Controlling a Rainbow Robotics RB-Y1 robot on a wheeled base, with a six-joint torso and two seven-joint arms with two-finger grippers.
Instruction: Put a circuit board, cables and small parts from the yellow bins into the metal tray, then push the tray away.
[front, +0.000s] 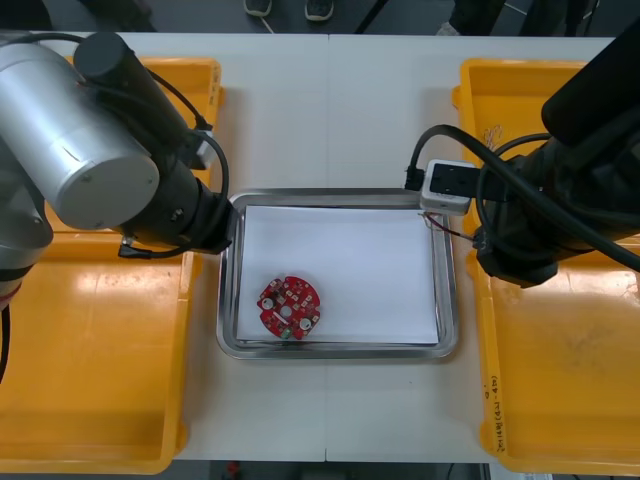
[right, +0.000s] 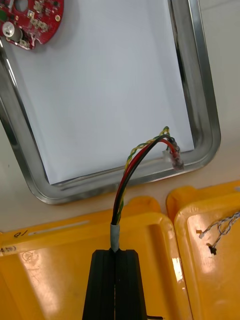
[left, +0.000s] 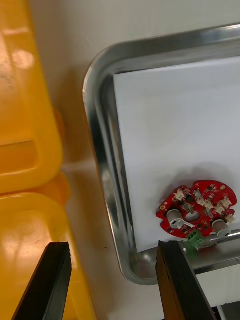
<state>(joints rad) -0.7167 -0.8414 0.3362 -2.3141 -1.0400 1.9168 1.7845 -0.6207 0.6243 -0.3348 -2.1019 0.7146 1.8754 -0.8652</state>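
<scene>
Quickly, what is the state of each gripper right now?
Left gripper: open, empty, above the metal tray's left rim.
Right gripper: shut on the red and yellow cable, beside the tray.

Tray (front: 340, 350) floor open, save circuit board (front: 289, 306) near-left

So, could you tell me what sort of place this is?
Probably an electronics kitting bench: yellow plastic bins flank a white-lined metal tray holding a round red circuit board. The right gripper holds a red, yellow and black cable by the tray's corner; the left gripper is open at its other side.
</scene>
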